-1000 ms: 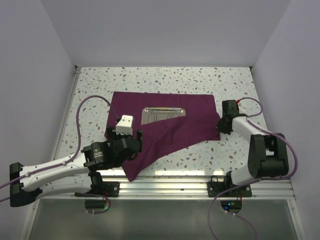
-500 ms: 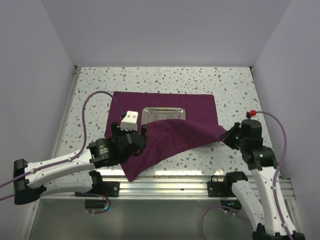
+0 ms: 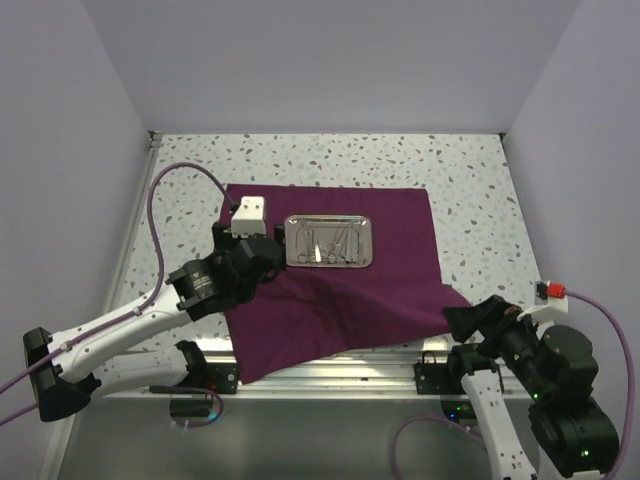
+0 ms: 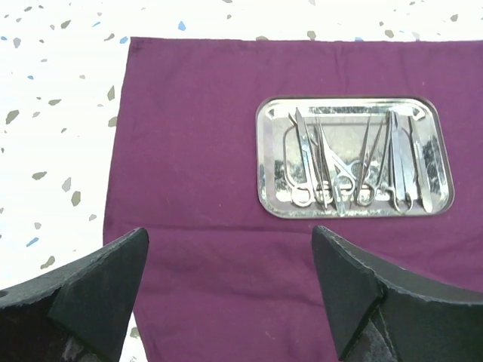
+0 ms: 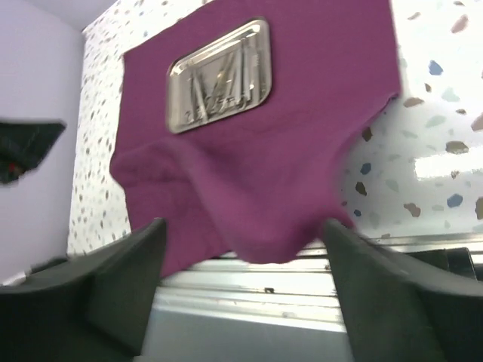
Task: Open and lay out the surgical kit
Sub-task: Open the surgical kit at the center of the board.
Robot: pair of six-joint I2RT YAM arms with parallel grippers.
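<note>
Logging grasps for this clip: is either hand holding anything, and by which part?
Nothing is held. Both are open: the left hand above the purple cloth, the right hand at its near right corner.

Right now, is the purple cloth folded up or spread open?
Spread open: the cloth lies around the uncovered steel tray, with the instruments showing inside.

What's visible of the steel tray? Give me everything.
The steel tray is a small, shiny metal rectangle with rounded corners and a raised rim. It lies flat and uncovered on the far half of the purple cloth, long side across the table. Inside, ring-handled scissors or forceps and thin tweezers lie side by side, rings toward the near edge. Nothing else touches it.
</note>
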